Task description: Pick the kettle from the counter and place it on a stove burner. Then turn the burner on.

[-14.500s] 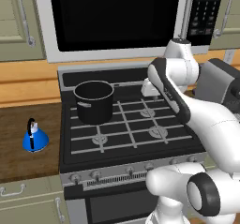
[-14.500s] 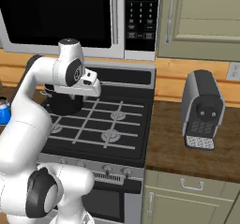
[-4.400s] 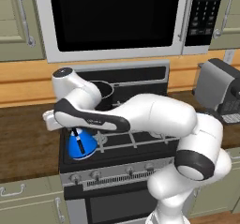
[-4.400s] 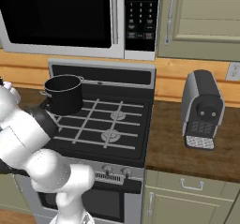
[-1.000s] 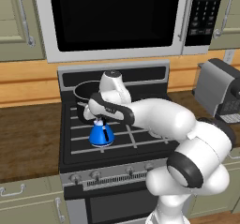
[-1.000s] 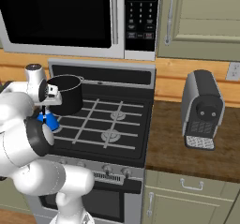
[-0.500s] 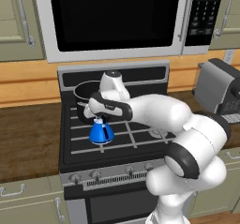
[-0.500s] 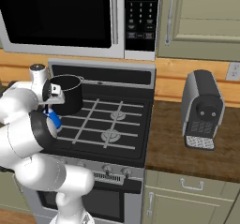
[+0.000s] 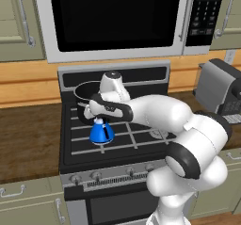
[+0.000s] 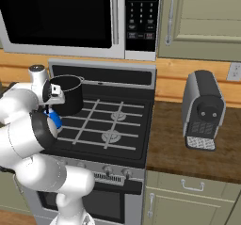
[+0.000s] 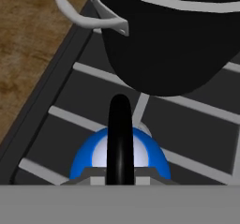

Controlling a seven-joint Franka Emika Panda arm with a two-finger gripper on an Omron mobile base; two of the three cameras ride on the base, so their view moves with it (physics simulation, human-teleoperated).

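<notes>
Kettle (image 9: pixel 100 132) (apparently gripped) sits on front-left grates (image 9: pixel 80 139).

End effector (image 9: pixel 97 119) fingertips hidden; kettle (image 11: pixel 119 158) base cropped.

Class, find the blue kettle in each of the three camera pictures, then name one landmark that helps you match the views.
Left base view: the kettle sits left of centre on the stove's front-left grate, under the arm.
Right base view: a blue sliver of it shows left of centre, beside the arm.
Hand view: bottom centre, its black handle running upward.
Shared landmark: the black pot just behind it.
</notes>
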